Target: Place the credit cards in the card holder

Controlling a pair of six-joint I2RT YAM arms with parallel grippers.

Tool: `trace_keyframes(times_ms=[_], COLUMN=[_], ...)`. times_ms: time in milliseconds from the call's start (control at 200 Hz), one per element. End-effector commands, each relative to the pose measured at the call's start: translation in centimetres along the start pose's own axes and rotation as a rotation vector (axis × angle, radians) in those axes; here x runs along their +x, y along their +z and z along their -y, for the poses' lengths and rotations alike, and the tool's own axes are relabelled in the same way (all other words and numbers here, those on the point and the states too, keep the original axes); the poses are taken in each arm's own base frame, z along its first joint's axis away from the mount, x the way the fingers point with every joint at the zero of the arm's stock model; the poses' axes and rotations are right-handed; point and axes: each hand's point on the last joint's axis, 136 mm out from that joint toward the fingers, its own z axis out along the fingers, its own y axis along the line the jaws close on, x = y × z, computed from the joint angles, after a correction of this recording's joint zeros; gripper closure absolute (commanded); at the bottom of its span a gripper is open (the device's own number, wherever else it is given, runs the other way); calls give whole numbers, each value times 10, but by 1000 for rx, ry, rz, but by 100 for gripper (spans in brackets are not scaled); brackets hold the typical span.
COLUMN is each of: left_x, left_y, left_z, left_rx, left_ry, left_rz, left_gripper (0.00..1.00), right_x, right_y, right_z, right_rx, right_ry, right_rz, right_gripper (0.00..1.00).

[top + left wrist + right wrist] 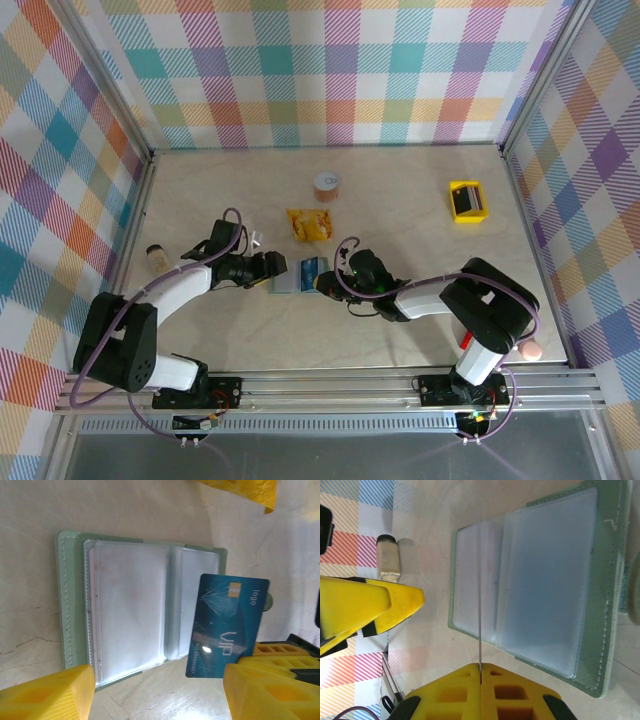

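Note:
The card holder [130,615] lies open on the table, sage green with clear sleeves inside; it also shows in the top view [286,282] and in the right wrist view [545,580]. A blue credit card [227,625] marked VIP hangs over its right-hand sleeve, tilted. My right gripper [480,666] is shut on that credit card [480,595], which appears edge-on there as a thin line. My left gripper [157,695] stands open just off the holder's near edge, nothing between its fingers. From above, both grippers [278,265] [332,280] flank the holder and credit card [313,272].
An orange-yellow snack packet [309,224] lies just behind the holder. A small round tub [326,184] sits further back, a yellow square tray [467,201] at the back right. A small bottle [156,256] lies by the left wall.

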Motion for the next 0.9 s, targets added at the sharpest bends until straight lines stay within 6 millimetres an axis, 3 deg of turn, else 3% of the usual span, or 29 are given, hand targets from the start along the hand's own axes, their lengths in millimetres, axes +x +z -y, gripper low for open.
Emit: trace_keyframes(times_ms=[0,895], left_x=[-9,-7], left_y=[3,22], left_z=[9,-3], left_rx=[8,-39], left_ry=[45,62], left_rz=[11,-29], left_gripper=[32,33], right_x=[-7,-8], right_y=[7,19], right_z=[-10,-8], right_rx=[-30,-24], right_ry=[-2,-14], right_rz=[29,25], right_gripper=[98,97])
